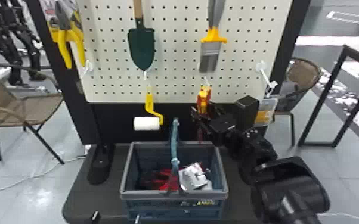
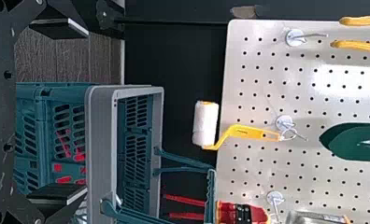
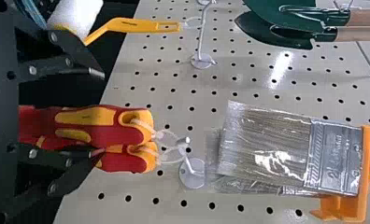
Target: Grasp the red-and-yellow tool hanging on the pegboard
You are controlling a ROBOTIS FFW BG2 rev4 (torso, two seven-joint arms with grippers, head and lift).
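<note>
A: Head view: shows red-and-yellow tools [image 1: 203, 99] hanging low on pegboard [image 1: 176, 59].
B: Yep. Left wrist: left jaws spread apart, facing basket [image 2: 99, 140]. Right wrist: right jaws apart too, straddling those tools' handles, not clamped.

One pegboard [image 1: 182, 59] holds two trowels [image 1: 141, 47], two paintbrushes [image 1: 211, 53], one roller [image 1: 147, 123], two red-and-yellow tools [image 1: 203, 99]; one basket [image 1: 125, 178], two chairs [image 1: 18, 101] [image 1: 302, 74].

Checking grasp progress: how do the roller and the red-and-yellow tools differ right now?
The roller hangs free; the tools sit between the open fingers of the right end effector. The roller is a white cylinder on a yellow handle; the tools have red-and-yellow grips. All hang from hooks on the pegboard.
</note>
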